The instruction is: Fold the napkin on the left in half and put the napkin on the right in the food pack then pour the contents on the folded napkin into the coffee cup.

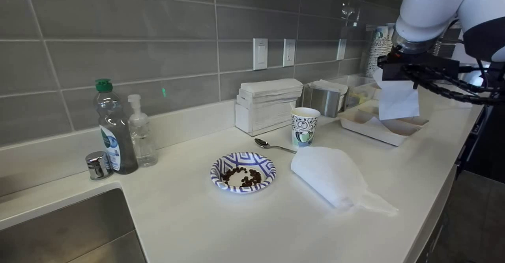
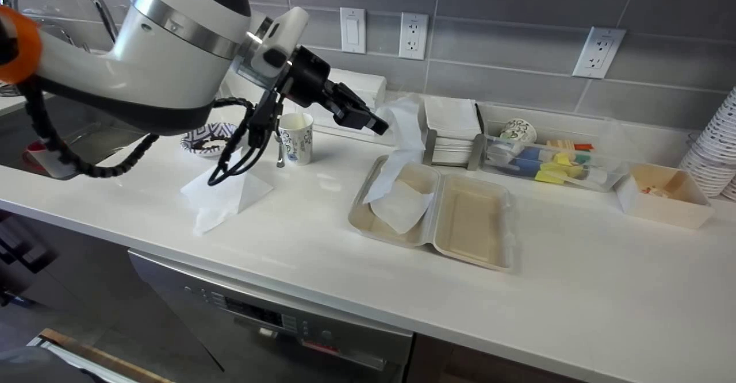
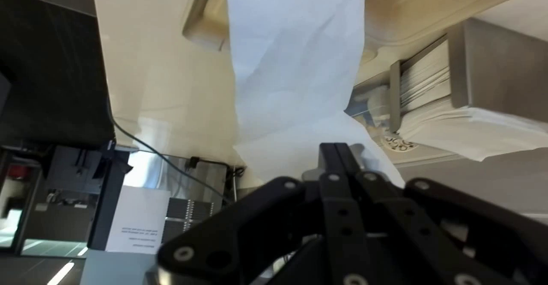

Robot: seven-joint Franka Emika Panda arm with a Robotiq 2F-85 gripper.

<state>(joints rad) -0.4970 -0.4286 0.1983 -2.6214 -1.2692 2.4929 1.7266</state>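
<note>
Gripper point(image 3: 335, 147) jaws pinched together on white napkin point(image 1: 398, 101) over takeaway tray point(image 1: 369, 134), frame right in an exterior view.
White countertop point(image 1: 197, 231): paper cup point(image 1: 304, 130) right of centre, dark beans point(image 1: 255, 176) in bowl point(image 1: 244, 158); gray tile wall point(image 1: 138, 59) behind, sink point(image 1: 71, 223) lower left.

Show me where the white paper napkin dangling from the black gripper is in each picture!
In an exterior view: the dangling white paper napkin is toward the right, the shiny metal napkin holder to its left.
In an exterior view: the napkin is just right of centre, the holder to its right.
In the wrist view: the napkin is top middle, the holder at right.
Shared landmark: the holder.
</note>
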